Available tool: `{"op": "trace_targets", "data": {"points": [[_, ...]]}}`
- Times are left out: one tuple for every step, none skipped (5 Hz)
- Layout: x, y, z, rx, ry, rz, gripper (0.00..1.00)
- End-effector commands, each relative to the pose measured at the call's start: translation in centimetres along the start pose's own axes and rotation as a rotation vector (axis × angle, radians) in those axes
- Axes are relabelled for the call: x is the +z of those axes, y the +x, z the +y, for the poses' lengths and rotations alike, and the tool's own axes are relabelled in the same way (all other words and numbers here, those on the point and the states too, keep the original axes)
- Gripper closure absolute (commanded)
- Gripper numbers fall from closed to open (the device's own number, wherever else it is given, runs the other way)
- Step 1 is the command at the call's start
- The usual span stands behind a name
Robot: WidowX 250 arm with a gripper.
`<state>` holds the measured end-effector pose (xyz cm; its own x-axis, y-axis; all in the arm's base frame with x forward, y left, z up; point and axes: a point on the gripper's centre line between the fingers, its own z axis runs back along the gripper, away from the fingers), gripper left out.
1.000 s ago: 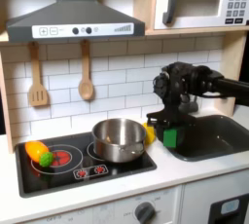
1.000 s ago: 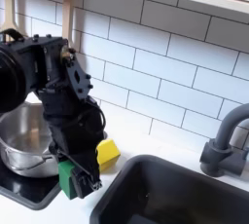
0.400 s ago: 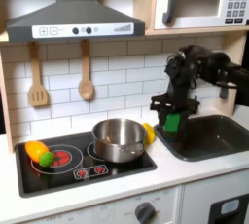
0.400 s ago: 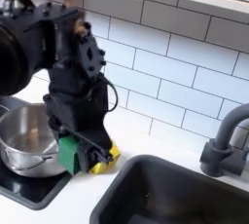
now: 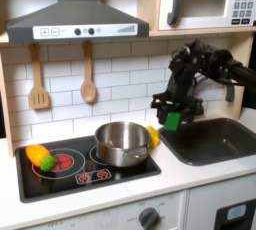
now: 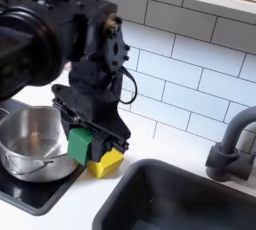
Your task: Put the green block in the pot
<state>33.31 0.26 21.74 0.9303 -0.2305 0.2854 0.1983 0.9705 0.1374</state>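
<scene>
Green block (image 6: pixel 79 144) partly hidden, seemingly within end effector (image 6: pixel 85 146).

One pot (image 5: pixel 122 142) on the stove; one green block (image 5: pixel 172 120); one yellow toy piece (image 6: pixel 106 161); one orange toy with a green ball (image 5: pixel 40 157) joined to it; two wooden utensils hanging on the tile wall, a slotted spatula (image 5: pixel 38 78) and a spoon (image 5: pixel 88 74); one sink (image 5: pixel 214 140); one faucet (image 6: pixel 233 144); one microwave (image 5: pixel 208 1); one range hood (image 5: pixel 76 12).

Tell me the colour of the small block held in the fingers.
Bright green small squarish block, clearest in the second exterior view.
</scene>
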Motion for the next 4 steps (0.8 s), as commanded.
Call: {"op": "trace_targets", "data": {"points": [[-2.2, 2.4, 4.5, 0.165, 0.026, 0.037, 1.0], [-2.4, 2.7, 6.5, 0.241, 0.04, 0.06, 1.0], [-1.9, 2.5, 7.4, 0.285, 0.038, 0.06, 1.0], [-2.4, 2.0, 7.8, 0.292, 0.048, 0.077, 1.0]]}}
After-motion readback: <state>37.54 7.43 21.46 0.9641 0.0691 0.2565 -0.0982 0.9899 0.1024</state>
